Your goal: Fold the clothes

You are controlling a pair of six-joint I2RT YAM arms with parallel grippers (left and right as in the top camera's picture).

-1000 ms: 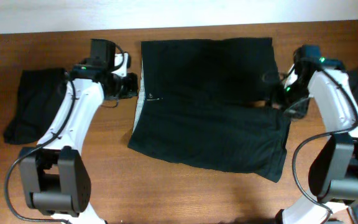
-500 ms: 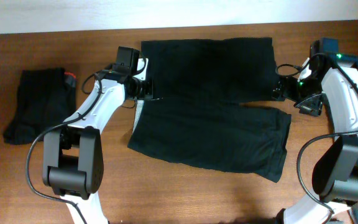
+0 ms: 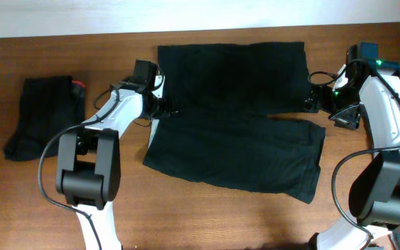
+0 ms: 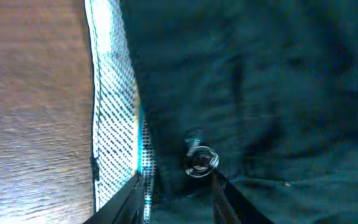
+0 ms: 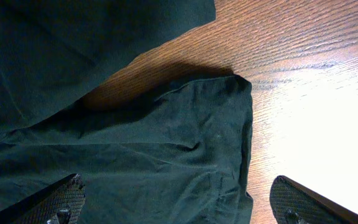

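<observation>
**Overhead.** The wide black fabric shorts (image 3: 235, 118) lie spread flat on the brown wooden tabletop (image 3: 207, 222), between the two arms. The left end effector (image 3: 160, 104) sits at their pale waistband strip (image 3: 153, 128). The right end effector (image 3: 311, 101) is at the opposite edge, where the two legs part. Well out to the left end effector's far side rests a smaller dark folded garment (image 3: 44, 114) with a small red tag (image 3: 79, 85).

**Left wrist.** The left end effector (image 4: 176, 193) has its fingers partly apart and is gripping nothing. The pale woven waistband strip (image 4: 114, 106) runs ahead from just inside one finger. A small metal eyelet (image 4: 201, 160) lies directly ahead between the fingers. Bare wood is off to the side beyond the strip.

**Right wrist.** The right end effector (image 5: 176, 190) is spread wide and empty. The hem corner of one black leg (image 5: 229, 124) lies between its fingers and just ahead. The other leg (image 5: 73, 50) is farther ahead, with a wedge of tabletop (image 5: 303, 93) showing between them.

**Doing it well.** The step in hand looks like taking hold of both ends for the first fold. The left end effector should probably close on the waistband edge itself and catch both layers. The right one needs to drop lower so the hem sits deep between its fingers. Lifting both ends evenly should keep the fabric from bunching.
</observation>
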